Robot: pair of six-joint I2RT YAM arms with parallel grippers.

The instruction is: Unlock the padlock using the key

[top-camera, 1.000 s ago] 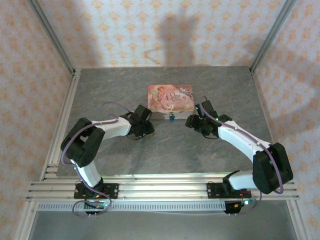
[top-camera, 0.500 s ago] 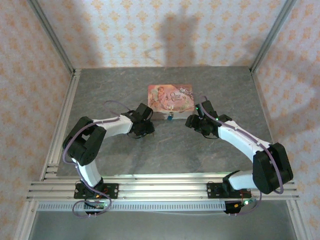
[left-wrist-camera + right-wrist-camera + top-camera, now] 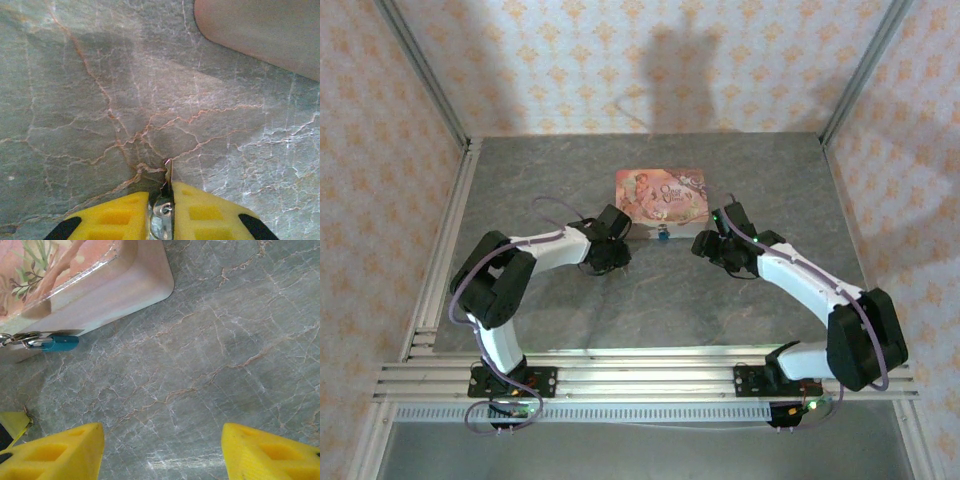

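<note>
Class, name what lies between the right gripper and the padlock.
In the right wrist view, bare marbled table separates the right gripper from the padlock.

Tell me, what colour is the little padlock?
The padlock is teal-blue with a silvery shackle, clearest in the right wrist view.

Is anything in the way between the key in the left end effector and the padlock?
Nothing visible does. Bare table lies between the key, pinched in the left end effector, and the padlock at the tin's front.
</note>
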